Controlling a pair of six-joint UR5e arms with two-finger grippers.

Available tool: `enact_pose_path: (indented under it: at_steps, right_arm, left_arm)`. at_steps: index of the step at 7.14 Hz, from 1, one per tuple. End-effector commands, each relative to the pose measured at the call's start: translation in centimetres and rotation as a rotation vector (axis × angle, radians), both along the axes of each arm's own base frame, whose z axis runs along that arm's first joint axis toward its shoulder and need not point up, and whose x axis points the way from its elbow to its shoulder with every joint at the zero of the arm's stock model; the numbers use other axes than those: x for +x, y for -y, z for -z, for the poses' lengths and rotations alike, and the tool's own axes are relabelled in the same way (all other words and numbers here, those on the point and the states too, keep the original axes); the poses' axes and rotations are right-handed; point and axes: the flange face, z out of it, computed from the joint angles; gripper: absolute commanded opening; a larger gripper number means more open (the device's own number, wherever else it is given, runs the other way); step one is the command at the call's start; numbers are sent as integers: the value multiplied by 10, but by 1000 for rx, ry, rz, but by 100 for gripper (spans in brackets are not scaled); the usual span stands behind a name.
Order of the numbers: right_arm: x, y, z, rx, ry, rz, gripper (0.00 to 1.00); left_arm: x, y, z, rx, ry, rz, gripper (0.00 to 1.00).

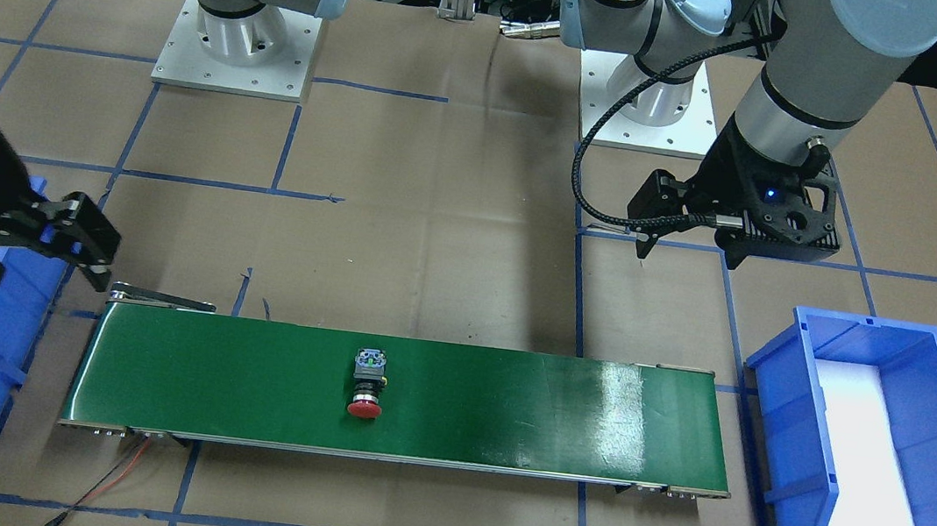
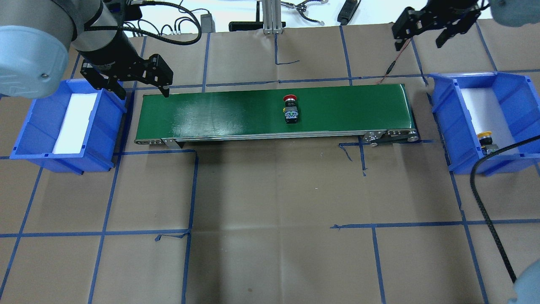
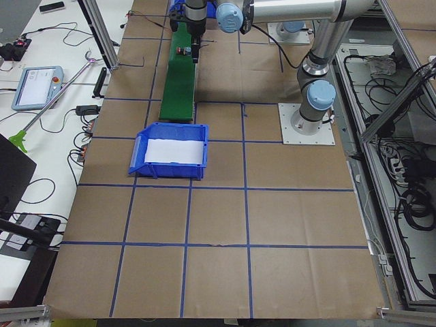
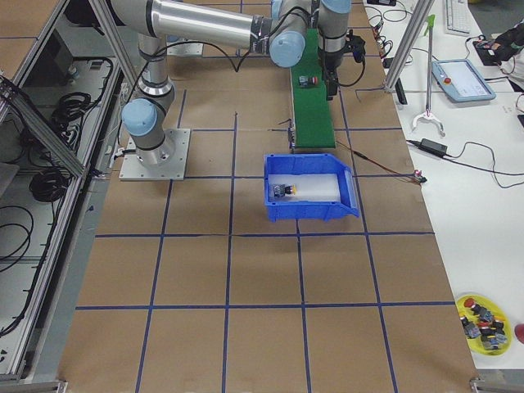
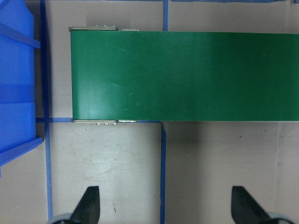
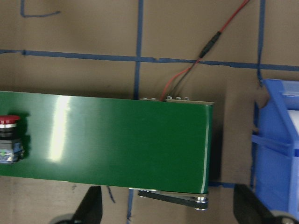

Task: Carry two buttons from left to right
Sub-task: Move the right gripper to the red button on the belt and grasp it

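Holds the left claw (image 2: 143, 93) spread wide, nothing between its fingers (image 5: 88, 207), high over the bench (image 2: 270, 211) near the left end of the green conveyor belt (image 2: 219, 114) and just beside the left blue bin (image 2: 25, 139). Carries the right claw (image 2: 419, 40) parted and empty too, high near the belt's other end, close to the right blue bin (image 2: 447, 126).

Red button (image 2: 290, 109) on its side on the belt, between the two claws, well apart from both and a little nearer the right one. Red cap toward the belt's far edge, black body and pale rear block toward the robot. Caught only at the left edge of the right wrist view, partly cut off there.

Yellow button (image 2: 485, 141) inside the right bin, on the white liner (image 2: 485, 109), at the end nearest the robot; below the right claw and well apart from it. Another white liner (image 2: 76, 122) in the left bin, beside the left claw.

Red and black wire (image 2: 390, 69) trailing across the bench from the belt's right end, under the right claw.
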Motion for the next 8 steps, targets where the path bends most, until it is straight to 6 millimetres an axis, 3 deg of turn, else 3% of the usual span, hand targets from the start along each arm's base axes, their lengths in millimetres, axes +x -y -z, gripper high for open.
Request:
enact_pose_path:
  at_steps: [1,4,6,8]
  right_arm:
    - [56,-10,10,29,12,43,100]
    - [61,-20,28,40,6,31,100]
    - [77,-24,38,-12,6,7,99]
    - [78,-29,68,-53,22,6,99]
  left_arm:
    - [0,0,0,0,0,0,100]
    - [0,0,0,0,0,0,100]
    - [0,0,0,0,0,0,100]
    - [0,0,0,0,0,0,100]
